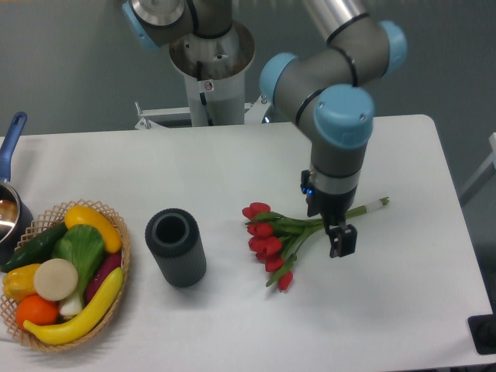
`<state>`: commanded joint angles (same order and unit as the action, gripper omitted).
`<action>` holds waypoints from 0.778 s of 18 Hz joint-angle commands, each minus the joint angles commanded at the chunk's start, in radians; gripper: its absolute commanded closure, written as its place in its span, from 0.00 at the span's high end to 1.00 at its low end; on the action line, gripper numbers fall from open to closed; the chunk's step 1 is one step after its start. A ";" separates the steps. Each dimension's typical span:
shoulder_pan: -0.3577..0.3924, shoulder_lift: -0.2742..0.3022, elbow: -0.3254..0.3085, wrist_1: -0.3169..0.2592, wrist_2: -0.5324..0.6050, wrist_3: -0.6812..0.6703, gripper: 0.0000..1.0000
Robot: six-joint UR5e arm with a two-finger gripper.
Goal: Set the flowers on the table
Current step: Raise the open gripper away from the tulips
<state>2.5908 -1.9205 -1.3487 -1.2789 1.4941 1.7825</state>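
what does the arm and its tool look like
The arm is built of silver-grey tube sections and dark grey joint housings with light blue round caps. Its wrist narrows to a short silver band with a small blue light. The tool is small and black, with two stubby fingers.

no readable text, no labels, no numbers anywhere

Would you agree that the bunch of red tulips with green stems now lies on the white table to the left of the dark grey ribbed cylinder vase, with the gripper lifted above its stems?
Not quite. The camera view shows the bunch of red tulips lying on the white table to the right of the dark grey ribbed cylinder vase, not the left. The gripper does sit above the stems.
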 joint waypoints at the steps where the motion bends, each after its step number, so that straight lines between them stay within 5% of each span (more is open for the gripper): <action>1: 0.009 0.000 0.029 -0.032 -0.017 0.000 1.00; 8: 0.123 0.037 0.036 -0.160 -0.138 0.142 1.00; 14: 0.199 0.074 -0.016 -0.166 -0.172 0.293 1.00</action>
